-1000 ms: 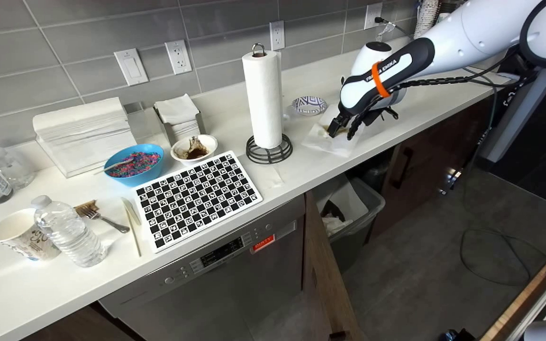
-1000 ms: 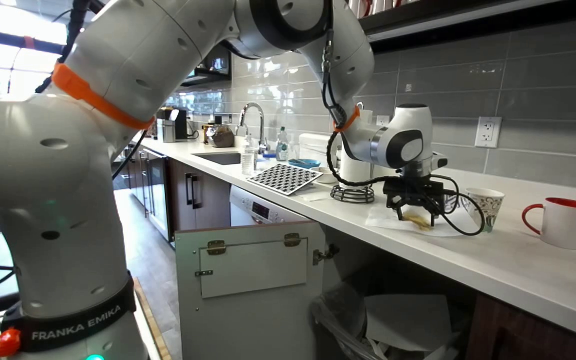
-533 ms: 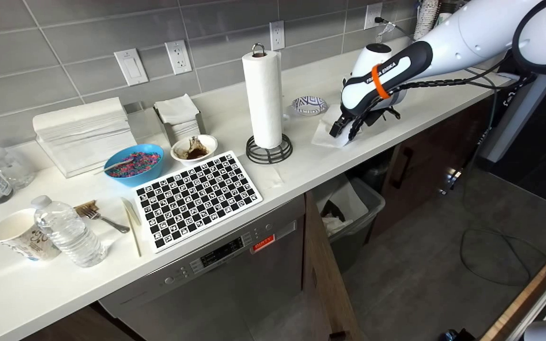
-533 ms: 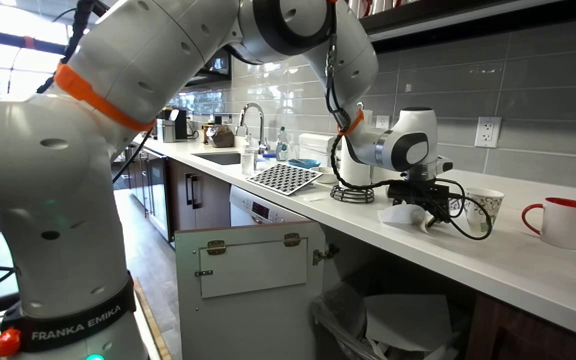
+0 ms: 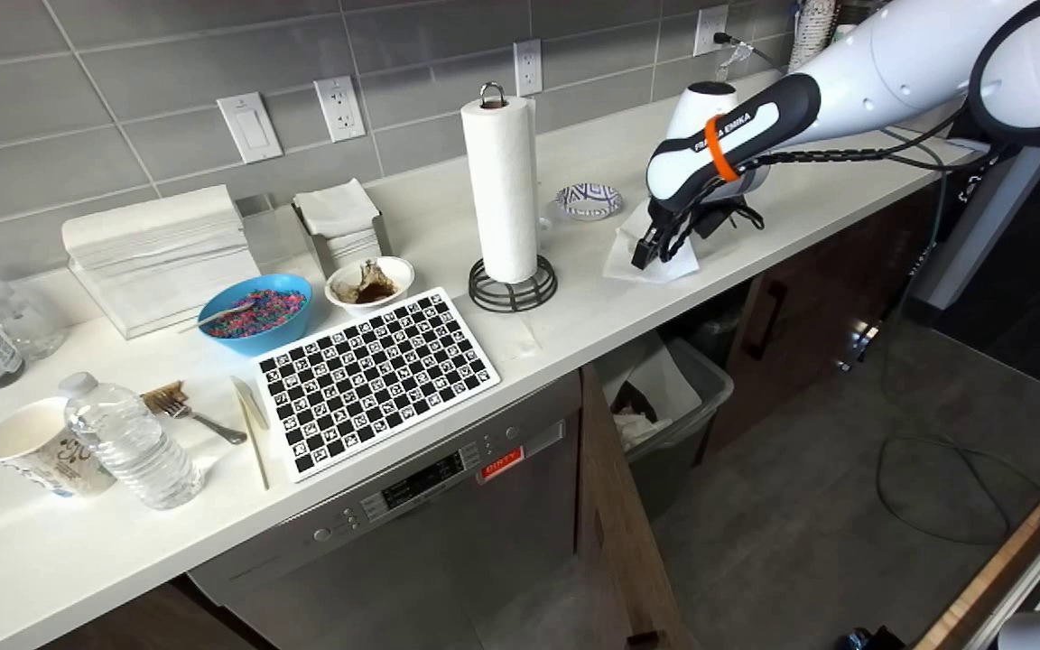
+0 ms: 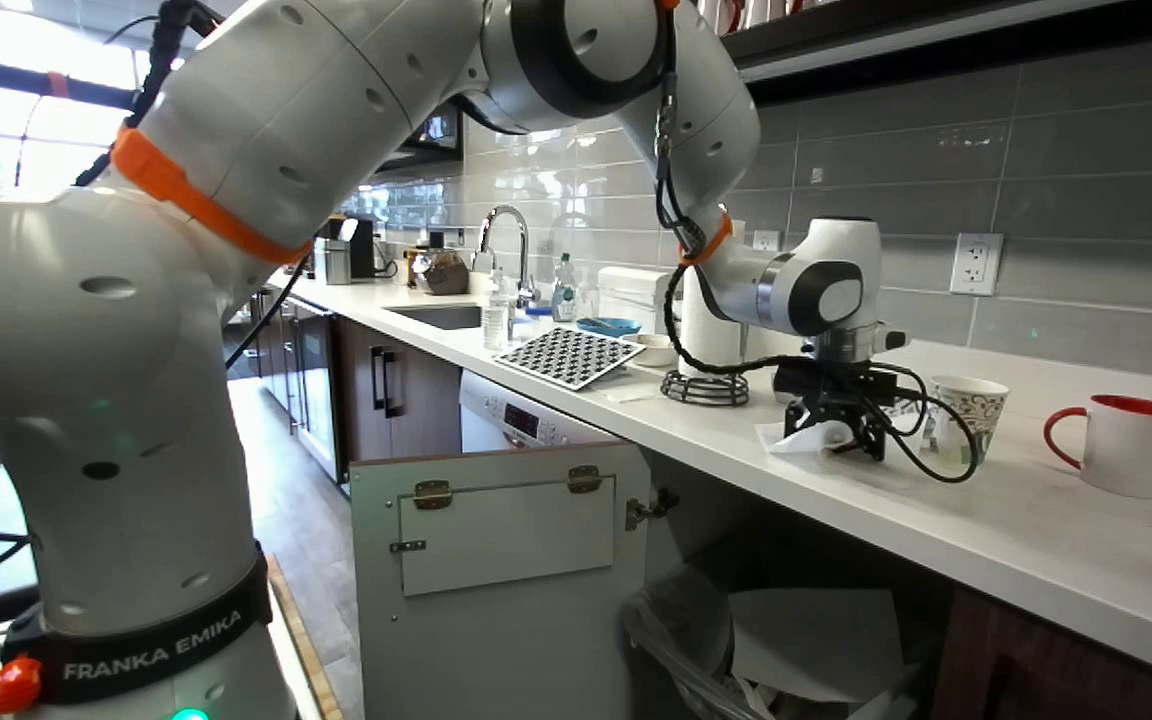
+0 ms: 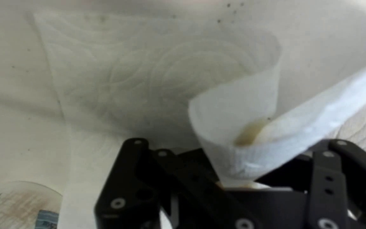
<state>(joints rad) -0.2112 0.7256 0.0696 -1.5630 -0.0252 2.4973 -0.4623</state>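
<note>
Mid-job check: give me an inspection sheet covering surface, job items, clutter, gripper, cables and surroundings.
Surface: counter shows dark specks; dirt or grain unclear.
Job items: towel part flat, part curled; yellow-brown patch in the fold.
Clutter: roll, dish, cup, mug near; board, bottle farther.
Gripper: at the towel, a fold between its jaws; clamped or not, unclear.
Cables: wrist loop overlaps the cup in an exterior view, contact unclear; floor cable lies curved.
Surroundings: cabinet door open; bin beside it holds waste.
</note>
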